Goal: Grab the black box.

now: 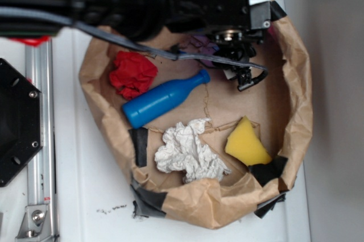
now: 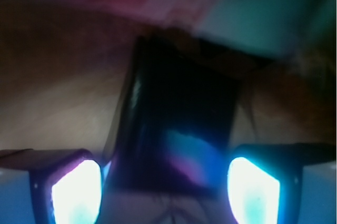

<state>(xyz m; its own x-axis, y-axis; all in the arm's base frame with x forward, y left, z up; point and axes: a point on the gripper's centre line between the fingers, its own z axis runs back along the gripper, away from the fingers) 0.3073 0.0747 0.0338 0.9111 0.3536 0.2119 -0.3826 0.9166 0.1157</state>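
Note:
In the wrist view the glossy black box [image 2: 176, 124] lies flat on brown paper, slightly turned. Its near end reaches in between my two fingers. My gripper [image 2: 166, 184] is open, and the lit pads [image 2: 76, 192] stand on either side of the box, with a thin gap showing on the left. In the exterior view the gripper [image 1: 242, 76] hangs low over the back right of the paper basin [image 1: 296, 83], and the arm hides the box there.
Inside the basin lie a blue bottle [image 1: 162, 100], a red crumpled wad [image 1: 132, 73], white crumpled paper [image 1: 187, 151], a yellow sponge wedge [image 1: 245, 141] and something purple [image 1: 202, 43]. Black tape strips [image 1: 139, 145] patch the rim. A black hexagonal plate [image 1: 14, 122] and a metal rail [image 1: 40, 140] stand at the left.

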